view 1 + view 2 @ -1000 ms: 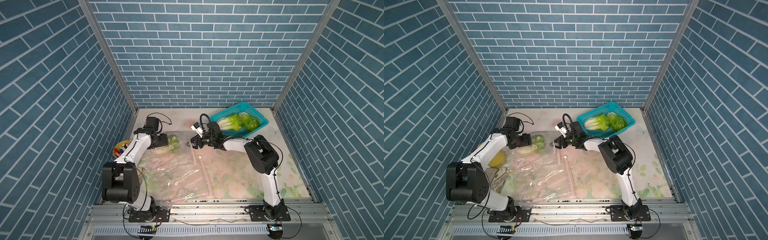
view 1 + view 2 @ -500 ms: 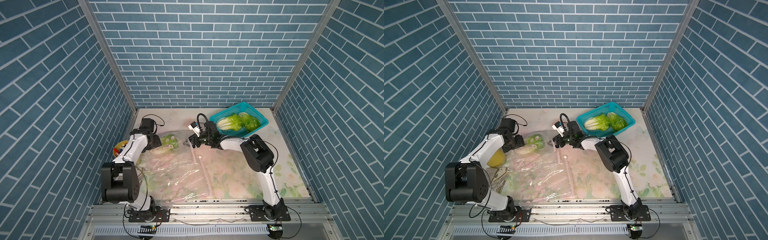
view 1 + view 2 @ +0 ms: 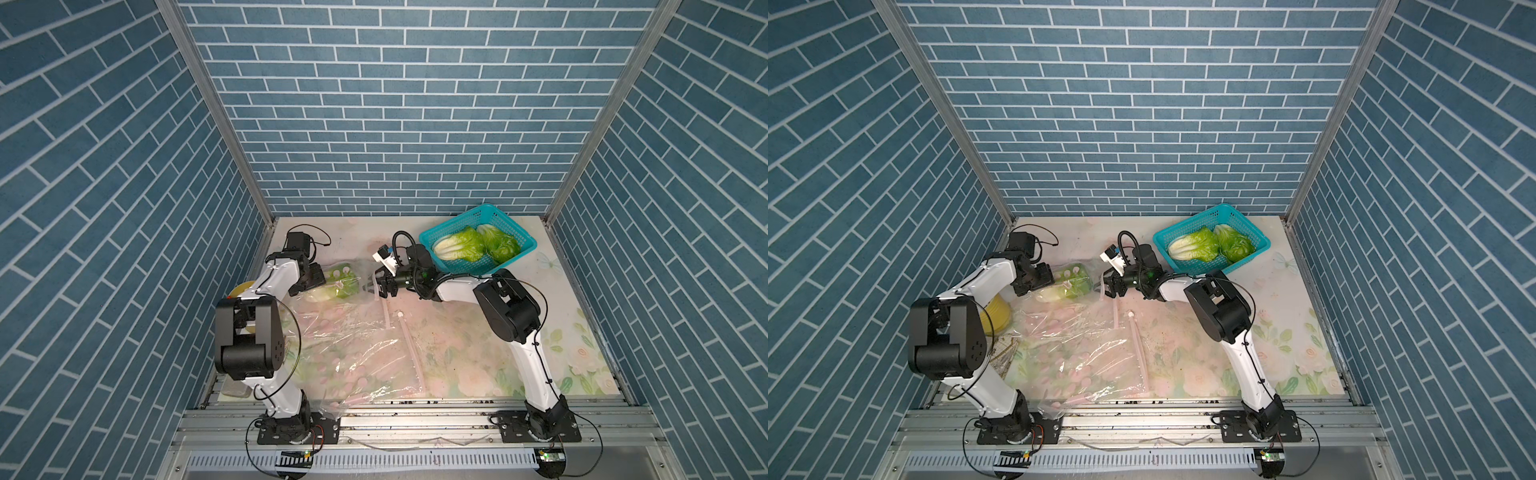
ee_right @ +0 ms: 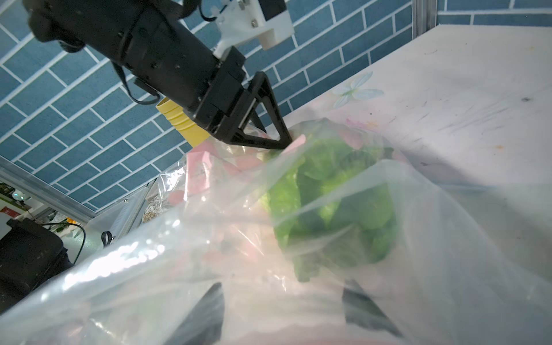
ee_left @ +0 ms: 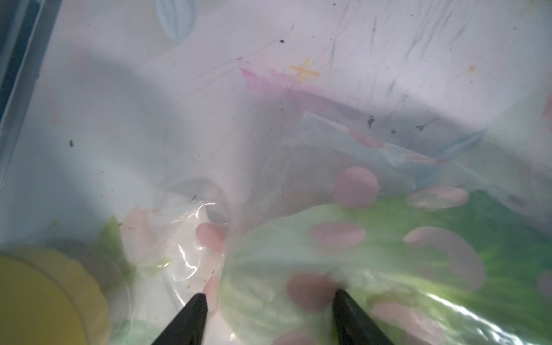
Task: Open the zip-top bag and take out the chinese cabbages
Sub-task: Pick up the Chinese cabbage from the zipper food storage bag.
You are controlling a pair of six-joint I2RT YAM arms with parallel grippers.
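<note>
The zip-top bag (image 3: 353, 345) (image 3: 1075, 345) is clear with pink dots and lies flat across the table's left half. One chinese cabbage (image 3: 336, 286) (image 3: 1065, 286) (image 4: 328, 194) sits inside its far end. My left gripper (image 3: 322, 282) (image 5: 267, 297) is open, its fingers either side of that cabbage's pale base (image 5: 268, 298) through the film. My right gripper (image 3: 372, 286) (image 4: 282, 294) stands open at the bag's mouth, its fingers blurred behind plastic. Two more cabbages (image 3: 459, 245) (image 3: 500, 245) lie in the teal basket (image 3: 515, 226) (image 3: 1248, 226).
A yellow ribbed cup (image 3: 996, 316) (image 5: 44, 298) stands at the left wall beside the left arm. The basket is tilted at the far right corner, just behind the right arm's wrist. Brick walls close in three sides.
The left gripper has shifted a little left, and its jaws have narrowed. The right gripper has moved left, closer to the bag's mouth.
</note>
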